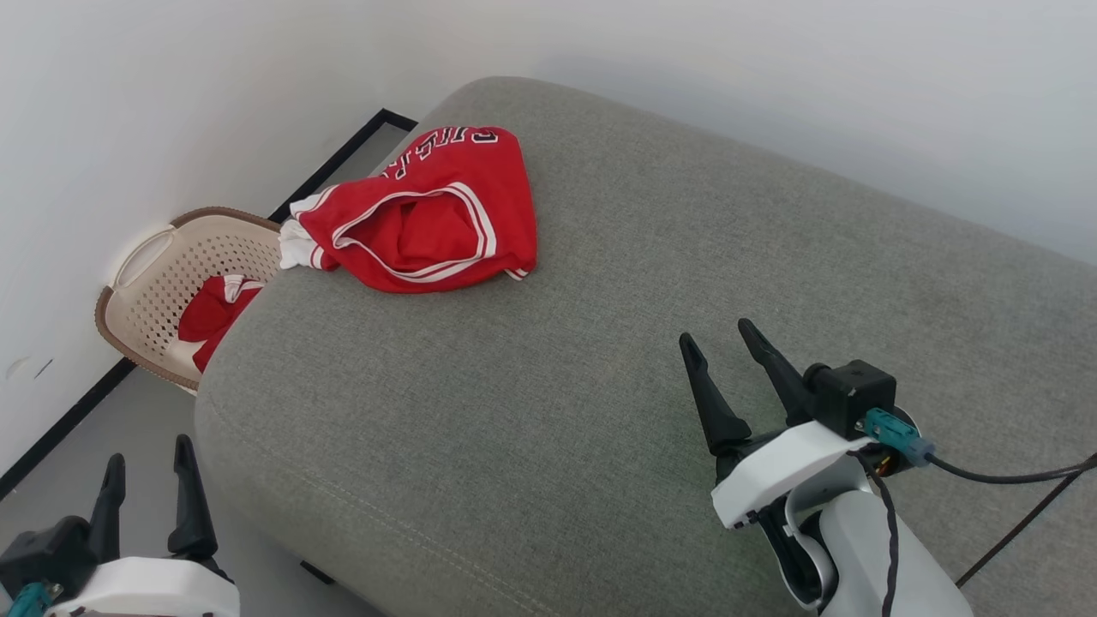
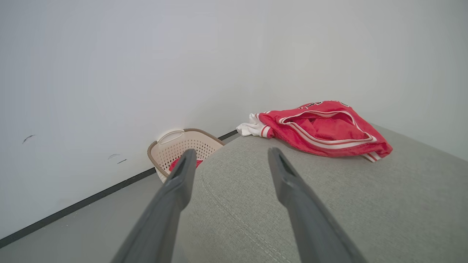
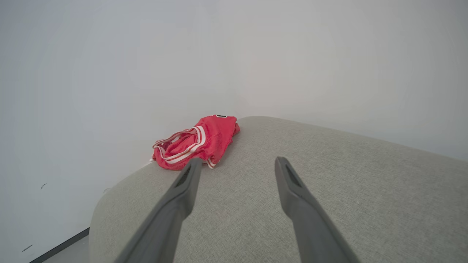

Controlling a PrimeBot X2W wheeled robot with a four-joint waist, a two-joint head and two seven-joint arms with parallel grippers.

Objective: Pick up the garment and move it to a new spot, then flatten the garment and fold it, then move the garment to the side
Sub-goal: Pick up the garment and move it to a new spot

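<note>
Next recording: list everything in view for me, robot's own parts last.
garment: one, red with white trim, crumpled at the cushion's far left edge
cushion: one, grey, under the garment
basket: one, beige with brown rim, on the floor beside the cushion
cloth: one, red and white, inside the basket
baseboard: one, black, along the wall's foot
cable: one, black, lower right of head view
left gripper: one, dark jaws open, lower left, empty
right gripper: one, dark jaws open, above the cushion, empty

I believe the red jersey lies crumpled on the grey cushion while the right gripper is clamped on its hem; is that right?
Not quite: the head view shows the right gripper open and apart from the jersey, which does lie crumpled on the grey cushion.
</note>
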